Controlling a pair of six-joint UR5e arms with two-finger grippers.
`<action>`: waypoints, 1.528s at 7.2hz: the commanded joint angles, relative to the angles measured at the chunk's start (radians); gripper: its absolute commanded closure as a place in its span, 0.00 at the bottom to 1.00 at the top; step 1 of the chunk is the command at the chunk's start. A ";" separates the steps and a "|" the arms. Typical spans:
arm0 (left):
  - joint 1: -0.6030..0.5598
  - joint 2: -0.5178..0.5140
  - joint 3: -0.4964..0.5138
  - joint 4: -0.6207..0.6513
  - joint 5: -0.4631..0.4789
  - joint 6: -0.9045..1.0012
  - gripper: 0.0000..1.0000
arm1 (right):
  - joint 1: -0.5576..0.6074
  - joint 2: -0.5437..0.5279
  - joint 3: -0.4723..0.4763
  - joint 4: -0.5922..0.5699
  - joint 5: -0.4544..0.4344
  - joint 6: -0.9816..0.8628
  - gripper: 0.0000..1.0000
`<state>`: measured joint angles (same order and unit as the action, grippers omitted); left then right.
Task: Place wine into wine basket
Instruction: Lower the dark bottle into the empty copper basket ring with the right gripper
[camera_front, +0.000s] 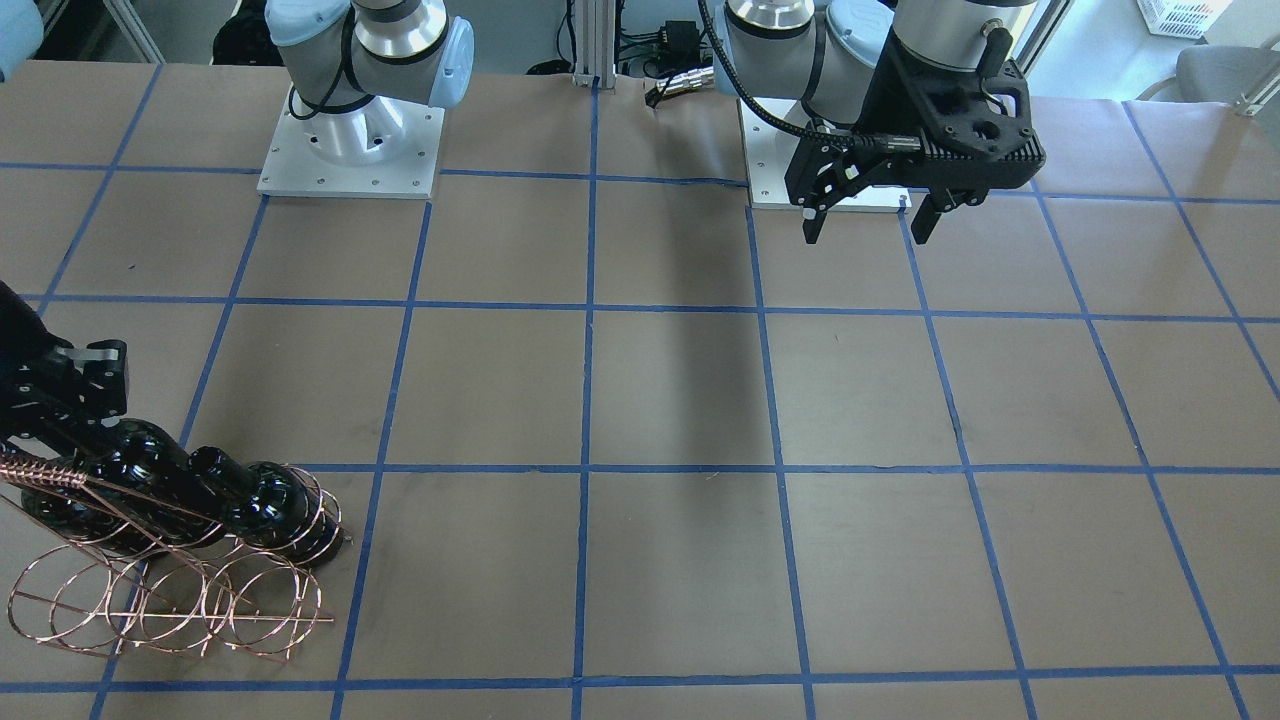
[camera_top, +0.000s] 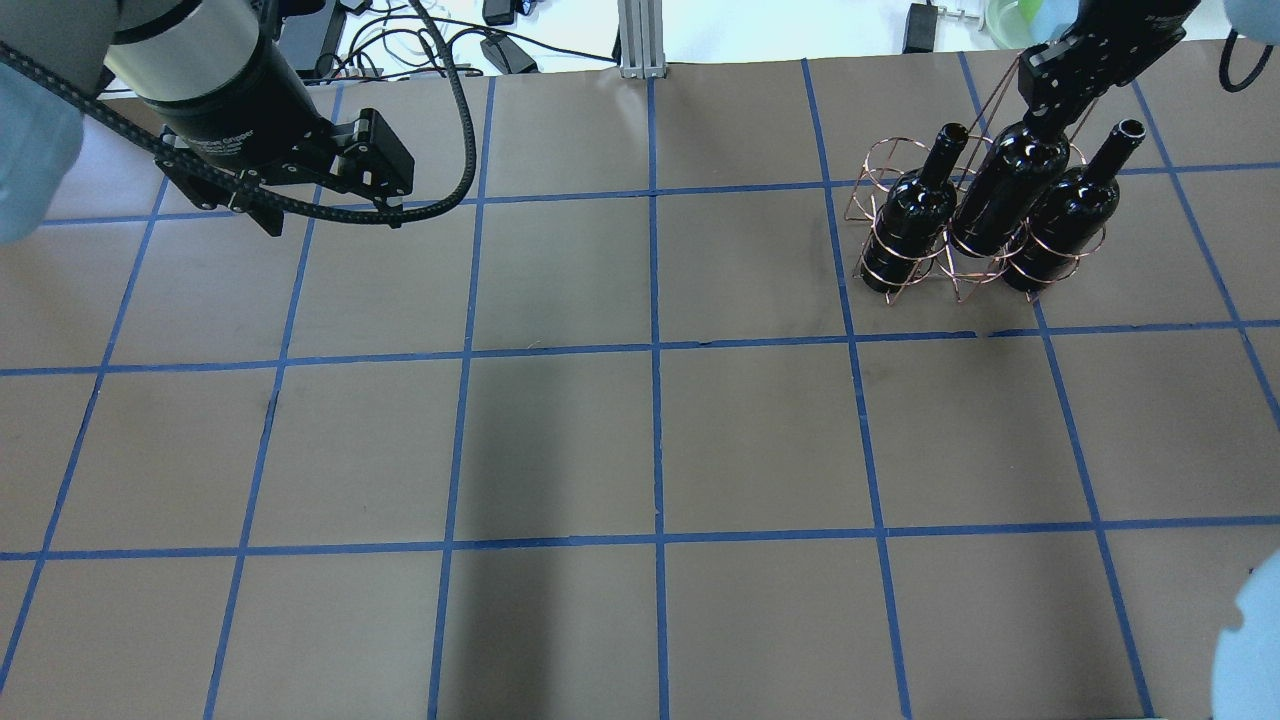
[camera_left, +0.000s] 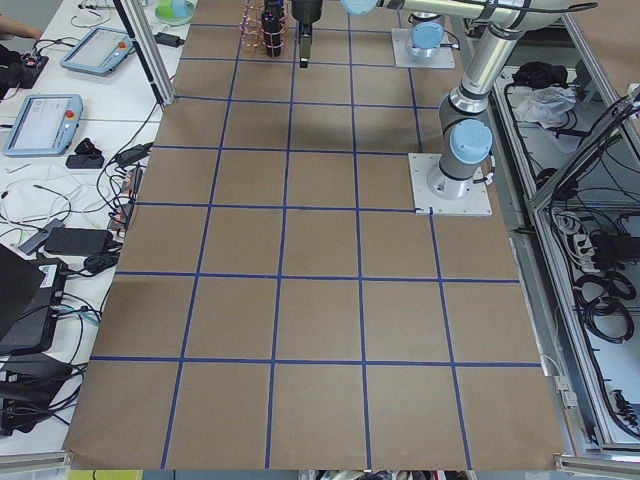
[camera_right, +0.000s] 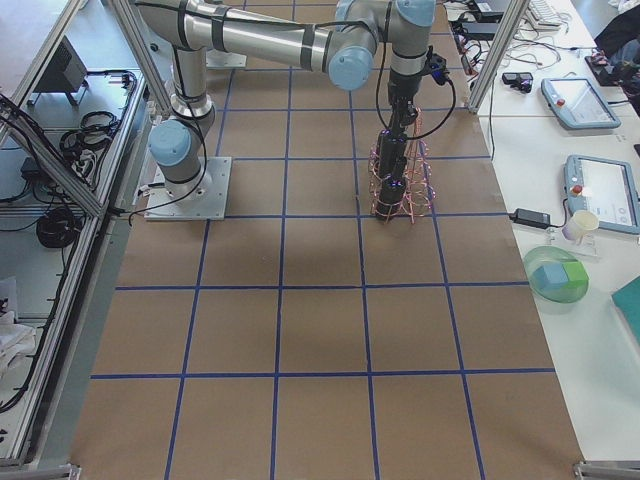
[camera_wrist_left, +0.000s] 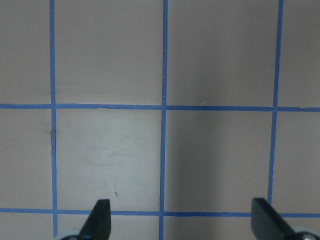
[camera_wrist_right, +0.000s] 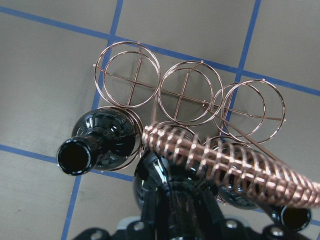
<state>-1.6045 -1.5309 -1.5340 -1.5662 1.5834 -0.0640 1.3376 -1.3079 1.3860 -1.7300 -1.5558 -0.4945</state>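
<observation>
The glossy near-black glass bottle (camera_top: 1003, 190), a round body tapering to a narrow neck, stands in the middle hoop of the thin copper-wire basket (camera_wrist_right: 240, 165). A second bottle (camera_top: 912, 215) and a third bottle (camera_top: 1065, 215) flank it. The right gripper (camera_top: 1055, 105) is clamped on its neck. The left gripper (camera_front: 868, 215) hangs spread wide over the brown, blue-taped table (camera_top: 560, 440).

Only "Gripper" is legible, on the left claw (camera_top: 331, 218) body.

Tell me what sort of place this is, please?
Probably a robotics lab or test cell. A left arm and right arm are bolted to a table marked with a blue tape grid, and control tablets and loose cables lie alongside.
</observation>
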 joint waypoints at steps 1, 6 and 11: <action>0.000 0.000 0.000 0.000 0.000 0.000 0.00 | 0.000 0.012 0.005 -0.002 -0.001 -0.004 1.00; 0.000 0.000 0.000 0.000 0.000 -0.002 0.00 | 0.000 0.036 0.013 -0.002 -0.009 -0.004 1.00; 0.000 0.000 0.000 0.000 0.000 -0.002 0.00 | 0.000 0.073 0.014 -0.005 -0.006 -0.004 1.00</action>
<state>-1.6045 -1.5309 -1.5341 -1.5662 1.5831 -0.0660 1.3376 -1.2454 1.4010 -1.7343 -1.5605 -0.4986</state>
